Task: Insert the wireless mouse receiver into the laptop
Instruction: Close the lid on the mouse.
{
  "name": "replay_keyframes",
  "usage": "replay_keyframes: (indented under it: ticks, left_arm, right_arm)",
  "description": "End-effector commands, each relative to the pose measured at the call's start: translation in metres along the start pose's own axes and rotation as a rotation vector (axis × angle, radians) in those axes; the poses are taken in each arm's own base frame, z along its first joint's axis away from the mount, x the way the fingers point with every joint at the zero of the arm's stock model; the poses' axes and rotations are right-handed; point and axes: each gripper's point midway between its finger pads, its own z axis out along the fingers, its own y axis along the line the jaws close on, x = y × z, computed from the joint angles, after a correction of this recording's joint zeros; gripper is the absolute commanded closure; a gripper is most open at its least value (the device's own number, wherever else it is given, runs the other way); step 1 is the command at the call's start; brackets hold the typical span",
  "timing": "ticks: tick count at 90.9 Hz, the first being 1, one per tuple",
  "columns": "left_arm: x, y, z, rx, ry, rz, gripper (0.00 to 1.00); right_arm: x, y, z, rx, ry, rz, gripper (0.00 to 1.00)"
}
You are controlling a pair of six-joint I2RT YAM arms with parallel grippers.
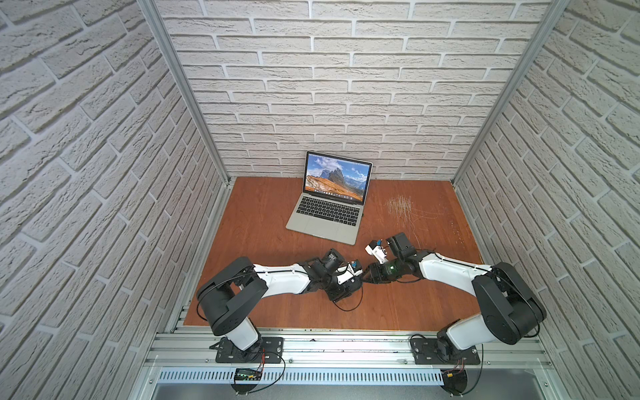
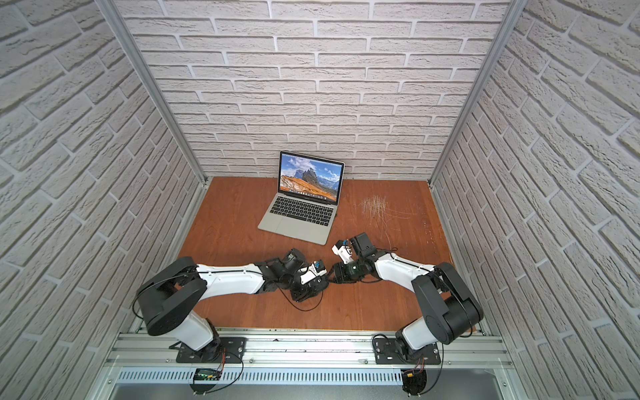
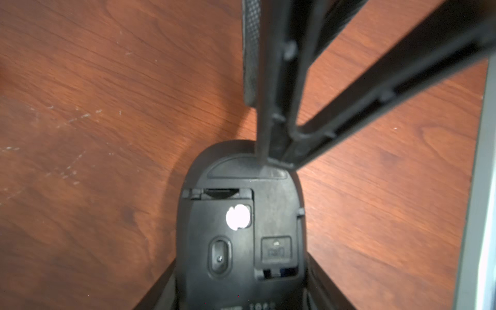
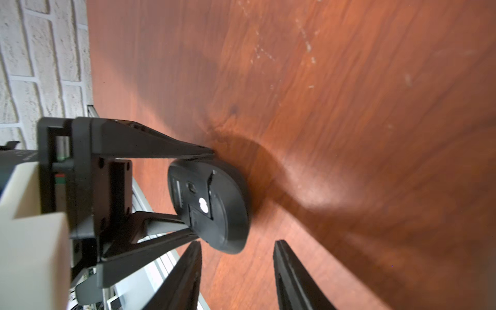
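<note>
The laptop [image 1: 325,221] [image 2: 298,221] stands open at the back of the table, its mountain picture lit. My left gripper [image 3: 241,295] [image 1: 356,277] is shut on a black mouse [image 3: 241,214] [image 4: 209,206], which is held upside down with its underside showing. A small dark square stub [image 3: 276,249] sits in a recess of that underside; it looks like the wireless mouse receiver. My right gripper [image 4: 238,241] [image 1: 367,277] is open with nothing between its fingers. One of its fingertips [image 3: 268,158] lies at the mouse's rounded end.
The wooden table [image 1: 277,311] is walled by white brick panels, with an aluminium rail [image 1: 346,346] along the front. A scratched patch [image 1: 400,207] lies right of the laptop. A tiny dark nub [image 1: 362,215] shows at the laptop's right edge.
</note>
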Motion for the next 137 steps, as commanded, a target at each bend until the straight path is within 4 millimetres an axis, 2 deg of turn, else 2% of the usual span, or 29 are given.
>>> replay_keyframes:
  ticks: [1, 12, 31, 59, 69, 73, 81, 91, 95, 102, 110, 124, 137]
  left_arm:
    - [0.048, -0.015, 0.008, 0.067, 0.164, -0.063, 0.60]
    - [0.047, -0.015, 0.008, 0.067, 0.165, -0.064, 0.61]
    - [0.048, -0.015, 0.008, 0.070, 0.167, -0.063, 0.62]
    - [0.047, -0.016, 0.009, 0.077, 0.163, -0.065, 0.64]
    - [0.043, -0.014, 0.008, 0.067, 0.149, -0.082, 0.68]
    - [0.038, -0.013, 0.006, 0.061, 0.129, -0.100, 0.70]
    - [0.007, -0.008, -0.012, 0.083, -0.012, -0.169, 0.72]
    - [-0.045, 0.000, -0.057, 0.169, -0.272, -0.297, 0.74]
    - [-0.067, 0.002, -0.080, 0.224, -0.378, -0.337, 0.74]
    - [-0.094, 0.000, -0.113, 0.345, -0.504, -0.396, 0.74]
    - [-0.114, -0.006, -0.143, 0.452, -0.580, -0.421, 0.74]
    - [-0.133, -0.025, -0.173, 0.587, -0.615, -0.410, 0.74]
    - [-0.144, -0.035, -0.193, 0.647, -0.659, -0.399, 0.74]
  right_arm:
    - [-0.012, 0.002, -0.011, 0.043, -0.061, -0.036, 0.62]
    - [-0.016, 0.011, -0.013, 0.013, -0.091, -0.045, 0.73]
    - [-0.014, 0.015, -0.002, -0.019, -0.053, -0.039, 0.81]
    - [0.000, 0.027, 0.025, -0.070, 0.043, -0.057, 0.84]
    - [-0.001, 0.028, 0.022, -0.063, 0.026, -0.062, 0.84]
    - [-0.004, 0.027, 0.017, -0.036, 0.003, -0.070, 0.81]
    - [-0.016, 0.024, -0.001, -0.005, -0.078, -0.076, 0.67]
    - [-0.032, 0.030, -0.028, -0.081, -0.183, -0.075, 0.38]
    - [-0.037, 0.038, -0.038, -0.142, -0.217, -0.092, 0.28]
    - [-0.046, 0.068, -0.057, -0.279, -0.269, -0.162, 0.18]
    - [-0.054, 0.103, -0.078, -0.412, -0.305, -0.228, 0.13]
    - [-0.068, 0.145, -0.112, -0.542, -0.384, -0.324, 0.10]
    - [-0.063, 0.169, -0.120, -0.593, -0.359, -0.393, 0.10]
